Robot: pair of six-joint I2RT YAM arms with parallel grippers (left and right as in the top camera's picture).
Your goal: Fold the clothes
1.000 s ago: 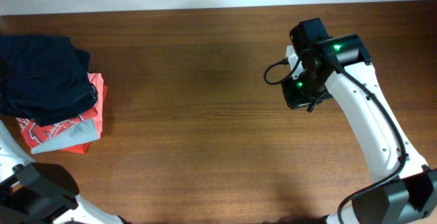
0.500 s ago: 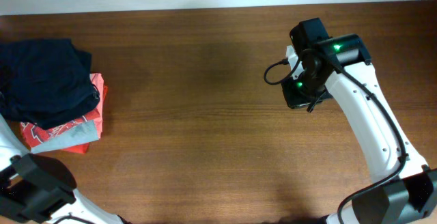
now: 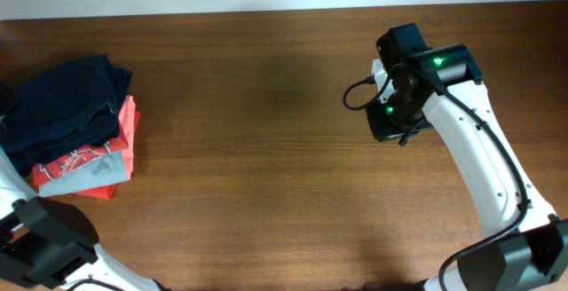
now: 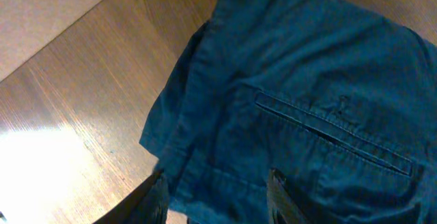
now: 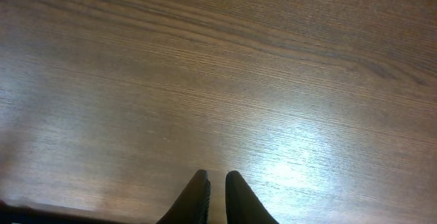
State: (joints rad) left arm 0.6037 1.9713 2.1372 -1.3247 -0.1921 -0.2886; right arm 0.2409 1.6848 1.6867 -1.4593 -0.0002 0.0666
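Observation:
A pair of folded dark navy trousers (image 3: 67, 109) lies at the table's far left, on top of a red and grey garment (image 3: 93, 169). In the left wrist view the trousers (image 4: 307, 80) fill the middle and right of the frame, with a back pocket seam showing. My left gripper (image 4: 217, 179) is open, its two fingers spread over the trousers' near edge with cloth below them. In the overhead view it is off the left edge. My right gripper (image 5: 216, 176) is shut and empty, well above bare wood at the right of the table, under its wrist (image 3: 395, 118).
The brown wooden table (image 3: 257, 149) spreads between the clothes pile and the right arm. The left arm's base (image 3: 44, 238) sits at the front left corner. A pale wall edge runs along the back.
The navy trousers have slid right and turned on the red garment, which shifted a little too. The right arm has not moved.

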